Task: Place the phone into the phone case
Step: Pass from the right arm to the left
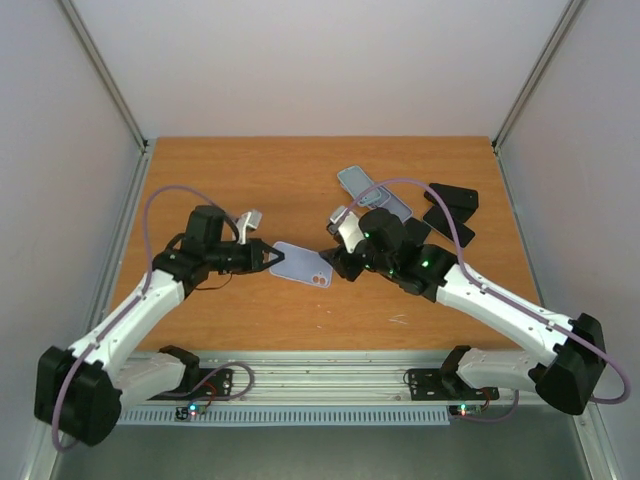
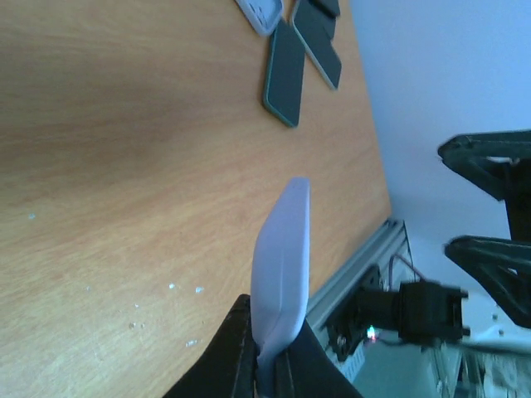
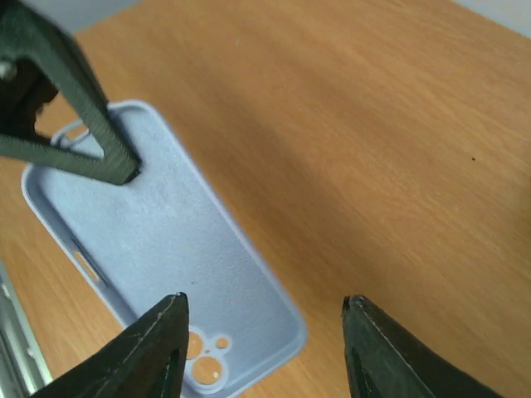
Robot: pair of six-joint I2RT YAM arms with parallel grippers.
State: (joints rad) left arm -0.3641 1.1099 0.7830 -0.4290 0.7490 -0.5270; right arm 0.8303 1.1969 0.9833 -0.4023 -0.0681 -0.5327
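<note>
- Centrally in the top view, the L gripper is pinched tight on one short end of the pale blue phone case.
- R gripper sits at the case's opposite end w/ jaws parted, gripping nothing.
- Phone, dark w/ a teal edge, lies flat on the wooden table, at the top of the L wrist view and well apart from the case.
</note>
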